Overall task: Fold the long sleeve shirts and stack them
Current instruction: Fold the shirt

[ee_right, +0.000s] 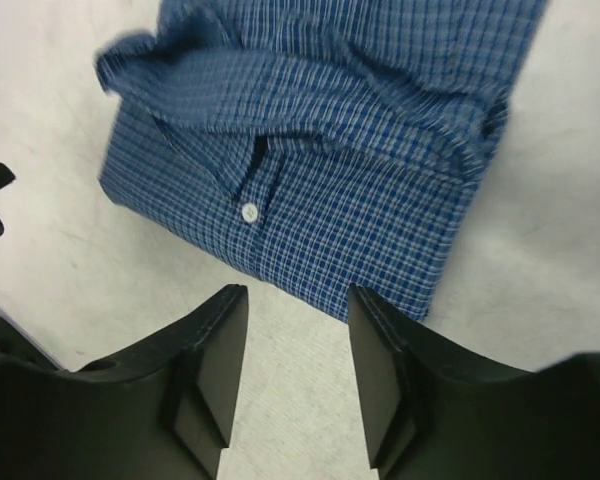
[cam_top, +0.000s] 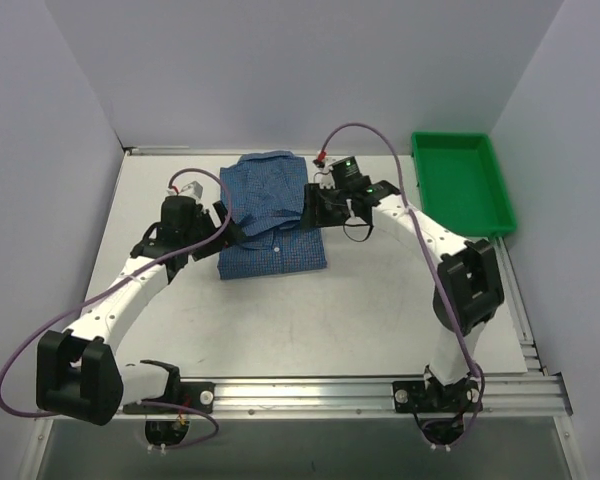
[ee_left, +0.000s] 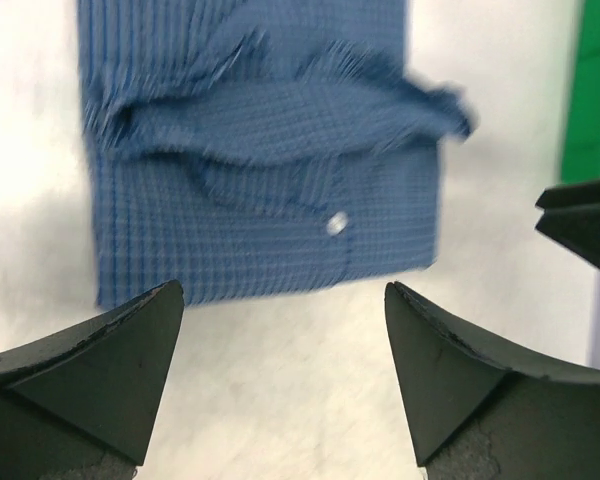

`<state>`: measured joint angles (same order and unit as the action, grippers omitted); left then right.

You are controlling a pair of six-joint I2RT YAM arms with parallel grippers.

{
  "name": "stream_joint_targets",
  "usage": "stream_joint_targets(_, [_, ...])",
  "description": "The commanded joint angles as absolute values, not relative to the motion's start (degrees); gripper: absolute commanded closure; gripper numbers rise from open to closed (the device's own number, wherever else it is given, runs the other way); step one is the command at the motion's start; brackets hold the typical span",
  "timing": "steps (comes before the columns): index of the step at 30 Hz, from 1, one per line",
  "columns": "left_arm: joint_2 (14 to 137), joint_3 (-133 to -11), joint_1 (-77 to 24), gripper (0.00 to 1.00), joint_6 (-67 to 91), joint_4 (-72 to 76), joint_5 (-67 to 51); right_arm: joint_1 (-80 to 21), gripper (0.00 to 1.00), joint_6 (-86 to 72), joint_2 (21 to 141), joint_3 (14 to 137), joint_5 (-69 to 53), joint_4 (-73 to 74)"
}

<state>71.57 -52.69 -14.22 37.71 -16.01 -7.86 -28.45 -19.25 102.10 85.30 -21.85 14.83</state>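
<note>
Shirt [cam_top: 275,250] lies folded between left claw [ee_left: 285,290] and right claw [ee_right: 298,290], jaws parted.

Left wrist: shirt [ee_left: 270,200] is blurred, check pattern smeared, and cut off at 12 o'clock; green tray [ee_left: 592,90] is just a sliver clipped at 3 o'clock. Right wrist: shirt also runs off frame at 12 o'clock.
</note>
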Motion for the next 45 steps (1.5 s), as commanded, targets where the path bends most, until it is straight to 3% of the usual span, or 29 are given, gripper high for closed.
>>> stream_joint_targets(1, [70.1, -51.0, -14.6, 0.09, 32.6, -22.1, -5.2, -31.0, 0.57, -18.2, 107.1, 83.5, -19.6, 12.4])
stream_joint_targets(7, [66.7, -52.0, -14.5, 0.09, 25.7, -28.7, -2.7, -32.5, 0.61, -18.0, 115.9, 87.6, -17.8, 9.4])
stream_joint_targets(16, [67.1, -50.5, -13.5, 0.09, 23.7, -28.7, 0.5, -30.5, 0.60, -17.5, 129.4, 107.5, -15.6, 10.0])
stream_joint_targets(25, [67.6, -49.5, -13.2, 0.09, 23.8, -28.0, 0.0, -26.6, 0.45, -19.5, 135.8, 123.0, -15.3, 10.0])
stream_joint_targets(31, [70.8, -52.5, -14.0, 0.10, 25.6, -26.8, -1.9, -26.5, 0.36, -17.2, 119.6, 110.4, -14.5, 9.9])
stream_joint_targets(35, [76.6, -59.4, -16.7, 0.11, 27.2, -26.4, -0.6, -27.1, 0.35, -17.1, 108.4, 94.4, -15.1, 9.1])
stream_joint_targets(39, [85.3, -66.6, -18.9, 0.24, 31.4, -25.1, -0.4, -27.2, 0.37, -19.9, 99.9, 83.6, -16.8, 8.2])
stream_joint_targets(45, [97.8, -73.6, -18.8, 0.45, 35.7, -19.9, -0.4, -28.0, 0.43, -24.6, 97.5, 73.8, -23.6, 4.3])
